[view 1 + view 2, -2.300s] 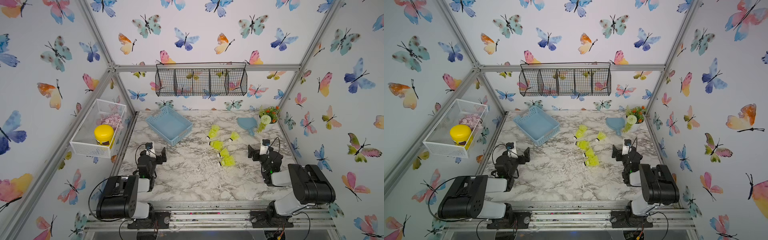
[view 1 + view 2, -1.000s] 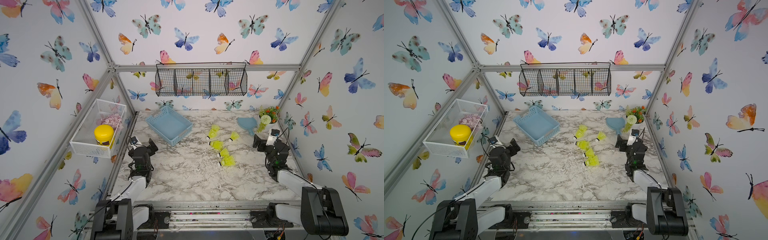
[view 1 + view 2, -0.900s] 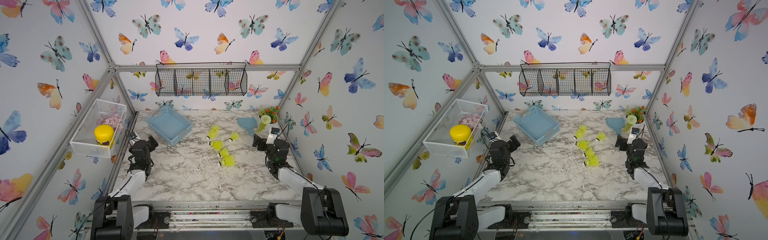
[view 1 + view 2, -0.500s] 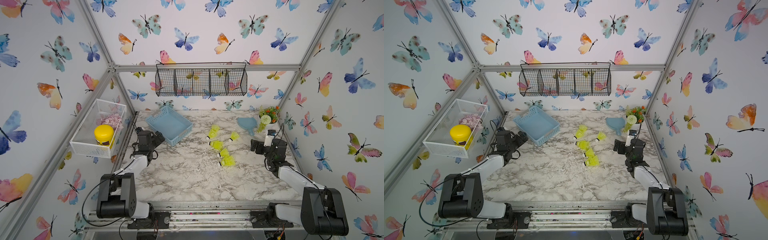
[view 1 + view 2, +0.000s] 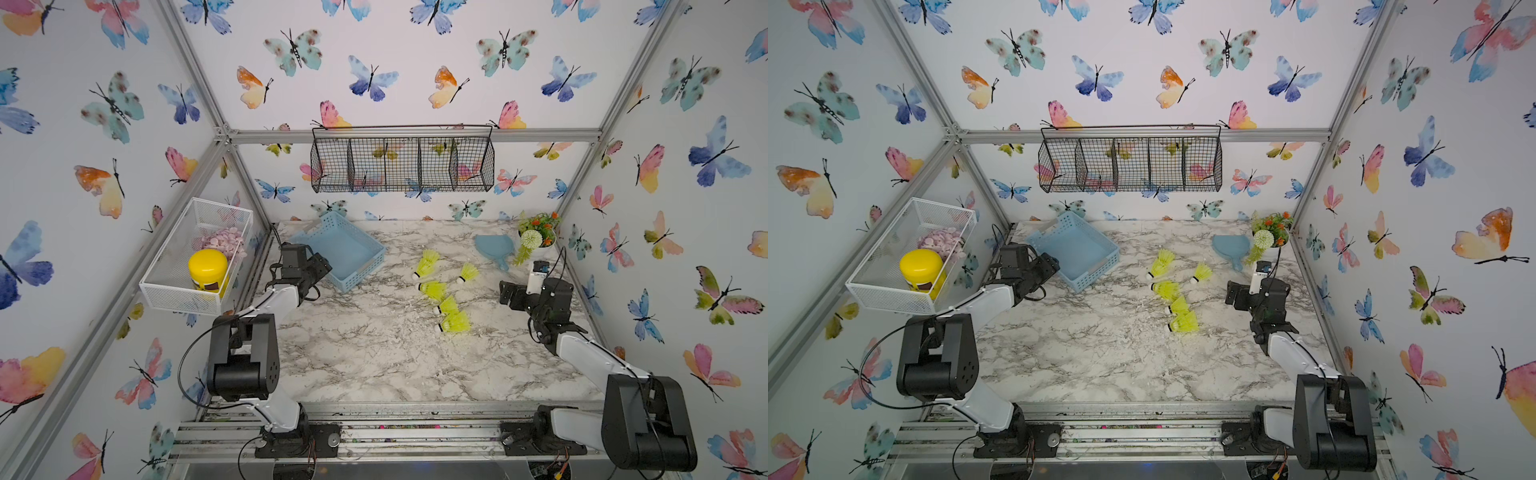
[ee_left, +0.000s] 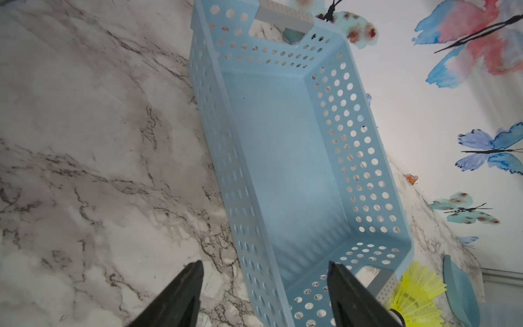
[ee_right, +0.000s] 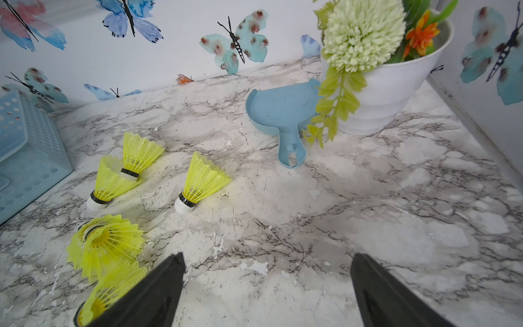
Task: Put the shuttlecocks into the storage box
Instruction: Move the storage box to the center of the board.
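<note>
Left gripper (image 6: pixel 264 266): jaws partly open, straddling one long wall of the storage box (image 5: pixel 365 270), with a gap on both sides and nothing clamped. The storage box sits at the rear left of the tabletop (image 5: pixel 374 353). The shuttlecocks (image 5: pixel 434 289) lie clustered mid-tabletop, outside the box. Right gripper (image 7: pixel 267 256): jaws wide apart, empty, near the right side of the cluster.

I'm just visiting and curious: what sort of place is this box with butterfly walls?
Probably a robot practice booth dressed like a home: two robot arms bolted to a rail, a metal frame papered with butterflies, and a marble table holding shuttlecocks and a blue basket.
</note>
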Robot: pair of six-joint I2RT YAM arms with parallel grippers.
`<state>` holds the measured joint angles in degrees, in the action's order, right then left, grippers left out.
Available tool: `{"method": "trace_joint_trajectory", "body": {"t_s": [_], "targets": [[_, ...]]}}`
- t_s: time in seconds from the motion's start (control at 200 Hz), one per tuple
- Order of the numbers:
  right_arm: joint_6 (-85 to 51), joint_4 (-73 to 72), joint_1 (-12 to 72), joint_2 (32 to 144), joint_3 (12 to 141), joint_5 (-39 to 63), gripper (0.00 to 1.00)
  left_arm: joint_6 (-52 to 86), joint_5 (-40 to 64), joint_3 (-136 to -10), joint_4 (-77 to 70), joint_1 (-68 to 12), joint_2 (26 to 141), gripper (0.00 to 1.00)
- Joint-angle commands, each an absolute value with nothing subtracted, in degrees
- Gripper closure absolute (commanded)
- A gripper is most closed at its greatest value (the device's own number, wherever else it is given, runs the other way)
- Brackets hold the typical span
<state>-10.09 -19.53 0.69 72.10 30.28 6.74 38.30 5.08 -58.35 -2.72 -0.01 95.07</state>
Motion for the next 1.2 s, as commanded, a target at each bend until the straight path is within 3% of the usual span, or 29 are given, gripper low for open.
{"method": "trace_joint_trajectory", "body": {"t_s": [0.0, 0.04, 0.15, 0.245, 0.395, 0.721, 0.806, 0.846, 1.196], "targets": [[-10.6, -18.6, 0.6, 71.1, 31.1, 7.8, 0.02, 38.6, 6.5, -60.9, 2.3, -0.3, 97.9, 0.34], [-10.7, -18.6, 0.6, 71.1, 31.1, 7.9, 0.02, 38.5, 6.6, -61.1, 2.4, -0.3, 98.4, 0.34], [-10.8, -18.4, 0.6, 71.1, 31.0, 8.1, 0.02, 38.5, 6.2, -62.0, 3.2, -0.5, 99.4, 0.47], [-10.8, -18.3, 0.6, 71.1, 31.0, 8.2, 0.02, 38.4, 6.5, -62.6, 3.5, -0.5, 100.3, 0.48], [-10.9, -18.3, 0.6, 71.3, 30.9, 8.2, 0.02, 37.6, 7.7, -64.5, 5.6, -0.8, 102.6, 0.67], [-10.8, -17.9, 0.5, 71.2, 30.8, 8.4, 0.02, 36.2, 6.6, -64.1, 7.2, -1.5, 101.4, 0.93], [-10.8, -18.0, 0.5, 71.4, 30.9, 8.4, 0.02, 35.6, 6.6, -63.9, 7.9, -1.7, 100.9, 0.95], [-10.7, -18.0, 0.6, 71.3, 30.8, 8.5, 0.02, 35.2, 6.6, -63.6, 8.1, -1.8, 100.6, 1.00], [-10.6, -17.7, 0.6, 71.1, 30.7, 8.5, 0.02, 30.6, 5.7, -60.1, 12.9, -3.0, 94.8, 1.00]]}}
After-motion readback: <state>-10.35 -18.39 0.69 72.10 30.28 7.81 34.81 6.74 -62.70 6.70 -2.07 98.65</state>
